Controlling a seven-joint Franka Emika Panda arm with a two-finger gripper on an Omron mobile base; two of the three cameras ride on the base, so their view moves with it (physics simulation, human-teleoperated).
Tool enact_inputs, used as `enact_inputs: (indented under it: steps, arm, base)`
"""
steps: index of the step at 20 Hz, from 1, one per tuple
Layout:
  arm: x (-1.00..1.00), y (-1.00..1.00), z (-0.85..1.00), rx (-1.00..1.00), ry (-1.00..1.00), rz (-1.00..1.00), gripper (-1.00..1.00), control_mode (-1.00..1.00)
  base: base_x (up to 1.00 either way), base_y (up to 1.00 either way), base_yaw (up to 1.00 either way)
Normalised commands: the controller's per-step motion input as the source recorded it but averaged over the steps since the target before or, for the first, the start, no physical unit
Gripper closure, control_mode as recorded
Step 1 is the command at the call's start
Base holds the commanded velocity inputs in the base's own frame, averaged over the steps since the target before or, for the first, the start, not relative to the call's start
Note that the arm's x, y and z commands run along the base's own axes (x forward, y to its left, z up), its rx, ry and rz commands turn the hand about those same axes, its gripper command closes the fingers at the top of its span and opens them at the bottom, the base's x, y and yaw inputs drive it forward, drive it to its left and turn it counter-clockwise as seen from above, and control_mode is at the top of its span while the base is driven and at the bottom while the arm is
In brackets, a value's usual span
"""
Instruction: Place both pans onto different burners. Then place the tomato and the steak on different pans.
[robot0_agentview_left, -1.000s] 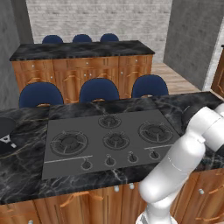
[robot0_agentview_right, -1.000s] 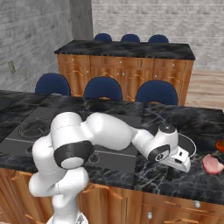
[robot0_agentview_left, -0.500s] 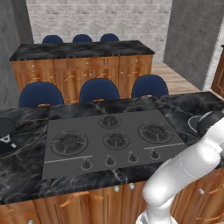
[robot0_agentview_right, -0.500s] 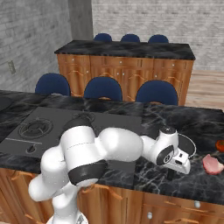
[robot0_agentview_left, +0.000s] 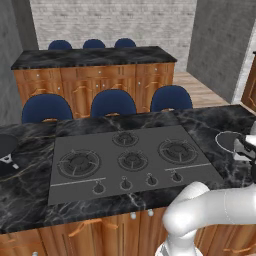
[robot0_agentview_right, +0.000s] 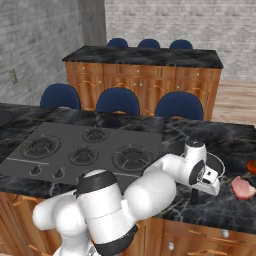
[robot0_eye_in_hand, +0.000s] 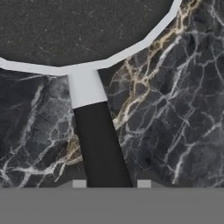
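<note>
The arm has swung out to the right end of the tabletop (robot0_agentview_right: 100, 120), and the gripper (robot0_eye_in_hand: 108, 184) has come down over the handle of the silver-rimmed pan (robot0_eye_in_hand: 87, 39). Its jaws, wide a moment ago, now stand narrow on either side of the dark handle (robot0_eye_in_hand: 103, 144); whether they grip it cannot yet be told. The cooktop (robot0_agentview_left: 131, 157) carries no pan. The steak (robot0_agentview_right: 243, 187) and the tomato (robot0_agentview_right: 252, 165) lie just beyond.

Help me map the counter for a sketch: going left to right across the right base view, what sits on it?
Cooktop → gripper → steak. The silver-rimmed pan overlaps the gripper, and the tomato sits above the steak, so I leave both out.
</note>
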Motion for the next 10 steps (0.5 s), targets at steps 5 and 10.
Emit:
enact_inputs:
  steps: [5, 10]
  arm:
    - [-0.01, 0.25, 0.62, 0.0, -0.03, 0.04, 1.0, -1.0]
    - [0.08, 0.48, 0.39, 0.0, 0.0, 0.18, 1.0, -1.0]
  base:
    - [0.0, 0.0, 0.0]
    - [0.0, 0.0, 0.0]
